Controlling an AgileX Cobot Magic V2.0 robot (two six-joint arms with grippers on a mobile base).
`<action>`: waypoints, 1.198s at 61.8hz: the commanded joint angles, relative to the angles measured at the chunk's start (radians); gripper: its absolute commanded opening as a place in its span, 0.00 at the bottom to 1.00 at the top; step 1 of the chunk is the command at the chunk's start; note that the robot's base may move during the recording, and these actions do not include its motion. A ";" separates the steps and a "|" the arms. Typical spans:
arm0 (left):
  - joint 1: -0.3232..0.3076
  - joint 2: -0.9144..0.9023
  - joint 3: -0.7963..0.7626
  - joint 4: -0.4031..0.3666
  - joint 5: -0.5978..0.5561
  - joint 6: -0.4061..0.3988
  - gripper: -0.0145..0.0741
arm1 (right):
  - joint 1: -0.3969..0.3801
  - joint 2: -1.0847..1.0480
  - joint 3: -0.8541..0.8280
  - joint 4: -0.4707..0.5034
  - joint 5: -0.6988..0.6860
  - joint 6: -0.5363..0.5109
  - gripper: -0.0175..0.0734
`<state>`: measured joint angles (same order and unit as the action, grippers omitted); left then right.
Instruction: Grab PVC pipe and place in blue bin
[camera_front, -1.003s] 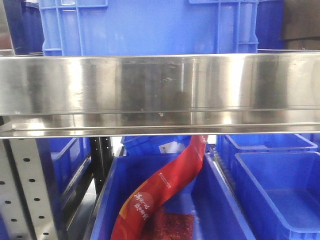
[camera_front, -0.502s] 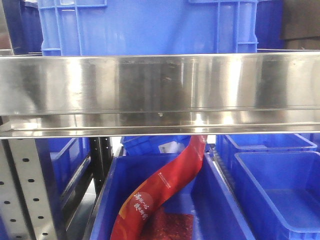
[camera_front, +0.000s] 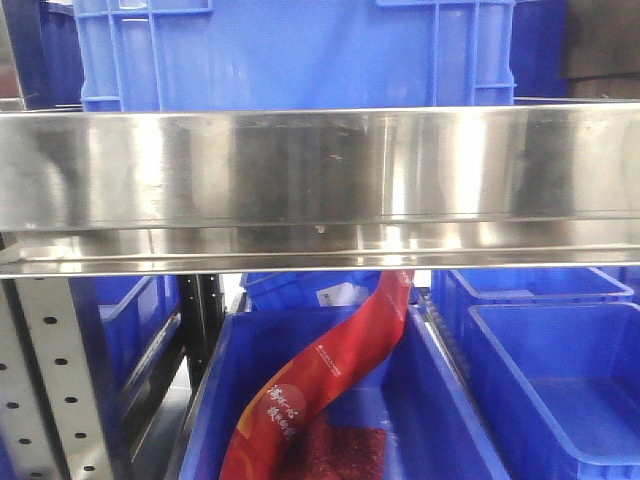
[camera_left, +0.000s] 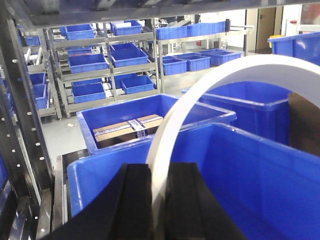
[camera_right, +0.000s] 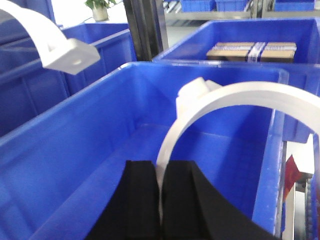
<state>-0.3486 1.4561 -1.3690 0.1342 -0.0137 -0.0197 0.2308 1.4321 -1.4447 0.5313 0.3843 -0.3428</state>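
In the left wrist view the left jaws are clenched. Their 2 black fingers (camera_left: 135, 200) pinch the lower end of a white PVC pipe (camera_left: 260, 70), a thin curved strip that rises from between them and arcs off to the right edge. It hangs in the air above the blue bin (camera_left: 250, 170), whose open inside fills the lower part of the view. Just beyond stands another bin (camera_left: 140, 107) with a taped cardboard box (camera_left: 127, 130) lying in it. Farther back, steel racks (camera_left: 100, 42) carry more blue bins.

In the right wrist view the right jaws are likewise clenched. Their 2 black fingers (camera_right: 140, 200) grip a second PVC pipe (camera_right: 240, 95), also a white arc, with a blocky end at its upper left. It is held over the blue bin (camera_right: 75, 150), above the open inside. At upper left a white tabbed strip (camera_right: 65, 55) ends in a flat tab with a hole, in the air near the bin's left wall. Whether it is the piece in the left jaws I cannot tell.

In the front view a steel shelf (camera_front: 320, 170) spans the frame with a blue crate (camera_front: 300, 50) on it. Below, a lower bin (camera_front: 215, 400) holds a red bag (camera_front: 320, 370) leaning up toward the shelf.
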 joint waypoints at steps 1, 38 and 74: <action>-0.003 0.010 -0.011 0.011 -0.038 0.002 0.04 | 0.001 0.013 -0.011 0.007 -0.070 -0.007 0.01; -0.006 0.104 -0.102 0.013 -0.015 0.002 0.26 | 0.001 0.044 -0.011 0.007 -0.102 -0.007 0.38; -0.010 0.078 -0.102 0.030 0.054 0.002 0.26 | 0.001 -0.029 -0.011 -0.046 -0.071 -0.018 0.38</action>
<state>-0.3508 1.5625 -1.4615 0.1601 0.0381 -0.0197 0.2308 1.4420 -1.4447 0.5201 0.3160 -0.3455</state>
